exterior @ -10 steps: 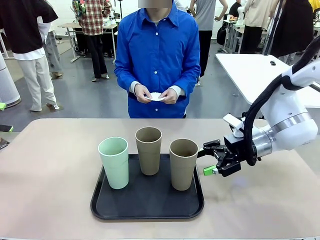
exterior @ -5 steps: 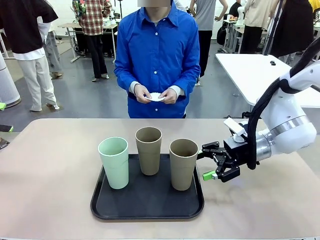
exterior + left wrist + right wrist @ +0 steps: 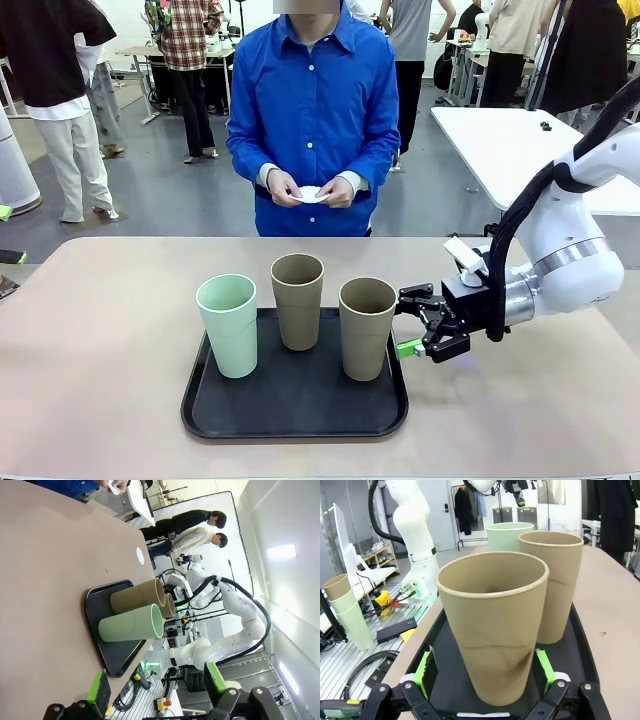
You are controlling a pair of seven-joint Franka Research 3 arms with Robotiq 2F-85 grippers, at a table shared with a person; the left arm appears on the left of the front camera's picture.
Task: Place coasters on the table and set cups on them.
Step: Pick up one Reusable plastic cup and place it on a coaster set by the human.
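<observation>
At 6 o'clock of the beige surface (image 3: 100,330), black tray (image 3: 295,415) with all three cups (image 3: 298,285) upright on it. At the tray's 9 o'clock, mint cup (image 3: 229,325); at 12 o'clock, far tan cup (image 3: 298,310); at 3 o'clock, near tan cup (image 3: 366,328). Rims apart, none touching.

Low over the surface at 3 o'clock of the near tan cup, right gripper (image 3: 408,322), turned toward 9 o'clock and just beside the tray's edge. Its fingers (image 3: 543,669) spread wide, one green pad on each side of that cup's lower wall in the right wrist view. Clear gap at one pad; the other pad just beside the wall, contact impossible to tell. Cup base flat on the tray.

At the surface's 9 o'clock side, left gripper (image 3: 155,682), looking across toward 3 o'clock in the left wrist view. Fingers wide apart here too, only air between the green pads. Holds nothing. Along that line of sight, mint cup nearest, both tan cups behind it.

At 12 o'clock, past the far edge of the surface, a person (image 3: 315,100) in a blue shirt. Between the person's hands (image 3: 340,192), at waist height, coasters (image 3: 312,193): thin white paper, pinched at both sides. Number of pieces impossible to tell. One already on the surface.
</observation>
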